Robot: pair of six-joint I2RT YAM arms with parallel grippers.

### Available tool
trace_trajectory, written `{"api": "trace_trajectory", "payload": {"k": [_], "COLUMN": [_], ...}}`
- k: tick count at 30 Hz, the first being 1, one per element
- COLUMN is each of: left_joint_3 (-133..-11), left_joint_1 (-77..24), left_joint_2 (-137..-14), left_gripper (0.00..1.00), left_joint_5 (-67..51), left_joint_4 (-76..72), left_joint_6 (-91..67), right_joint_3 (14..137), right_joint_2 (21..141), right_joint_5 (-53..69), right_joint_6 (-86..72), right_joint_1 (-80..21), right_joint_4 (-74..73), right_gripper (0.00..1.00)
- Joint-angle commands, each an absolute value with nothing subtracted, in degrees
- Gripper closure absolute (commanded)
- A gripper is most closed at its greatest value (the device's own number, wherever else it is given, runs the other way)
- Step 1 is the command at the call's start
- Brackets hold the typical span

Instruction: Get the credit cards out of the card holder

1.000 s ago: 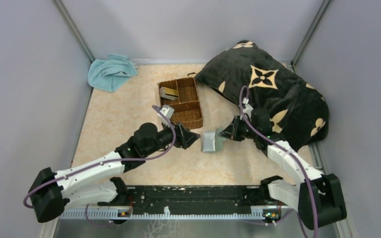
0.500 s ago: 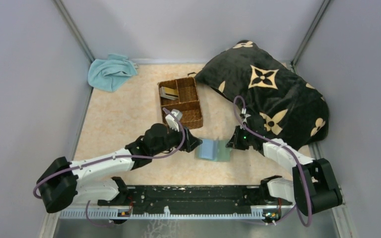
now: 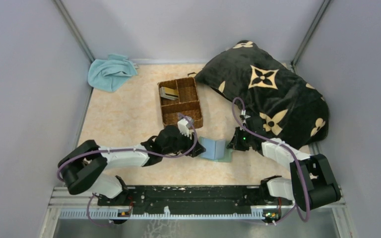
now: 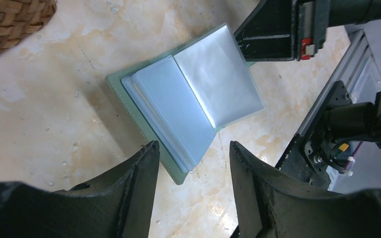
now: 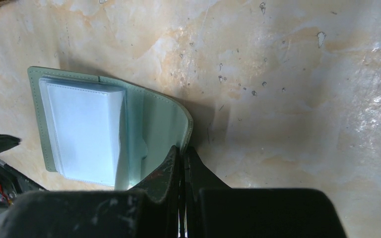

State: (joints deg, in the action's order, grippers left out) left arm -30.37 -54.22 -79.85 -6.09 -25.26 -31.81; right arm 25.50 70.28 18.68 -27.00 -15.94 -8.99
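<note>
The card holder (image 3: 214,148) lies open on the table, a grey-green cover (image 4: 124,91) with pale blue pockets (image 4: 178,106) fanned out. My right gripper (image 3: 232,144) is shut on the cover's right flap (image 5: 151,116), pinching its edge between the jaws (image 5: 183,148). From the left, my left gripper (image 3: 195,148) stands open; the holder's near corner sits between its fingertips (image 4: 192,146), untouched. A small stack of grey and tan credit cards (image 3: 168,92) lies in the basket's back-left compartment. Whether cards sit in the blue pockets I cannot tell.
The brown wicker basket (image 3: 188,118) stands just behind the left gripper. A black cushion with tan flowers (image 3: 273,94) fills the back right, close behind the right arm. A light-blue towel (image 3: 110,72) lies in the back left corner.
The right gripper brought the card holder down and nearer, and it now lies open. The left arm came down to the holder's left edge, its jaws narrowing a little.
</note>
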Motion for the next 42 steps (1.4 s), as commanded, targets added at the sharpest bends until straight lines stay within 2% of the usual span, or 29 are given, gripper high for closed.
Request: {"api": "trace_trajectory", "payload": {"k": [1, 5, 18, 42], "left_joint_3": [-33.66, -34.36, -34.01, -36.21], "left_joint_1": [-53.92, -53.89, -53.90, -53.93], "left_joint_2": [-84.93, -88.39, -91.77, -99.37], "left_gripper": [0.41, 0.42, 0.38, 0.41], "left_joint_5": [-9.54, -9.56, -14.39, -24.00], "left_joint_4": [-28.02, -27.42, -33.68, -49.02], "left_joint_6": [-30.48, -30.36, -33.34, -41.19], "right_joint_3": [24.93, 24.83, 24.24, 23.66], "right_joint_2": [68.68, 68.12, 68.97, 70.08], "right_joint_5": [17.47, 17.40, 17.49, 18.52], "right_joint_6": [-25.87, -25.92, -25.88, -25.82], "right_joint_1": [-15.86, -15.88, -15.86, -15.86], "right_joint_4": [-7.30, -7.32, -6.24, -5.49], "right_gripper": [1.00, 1.00, 1.00, 1.00]}}
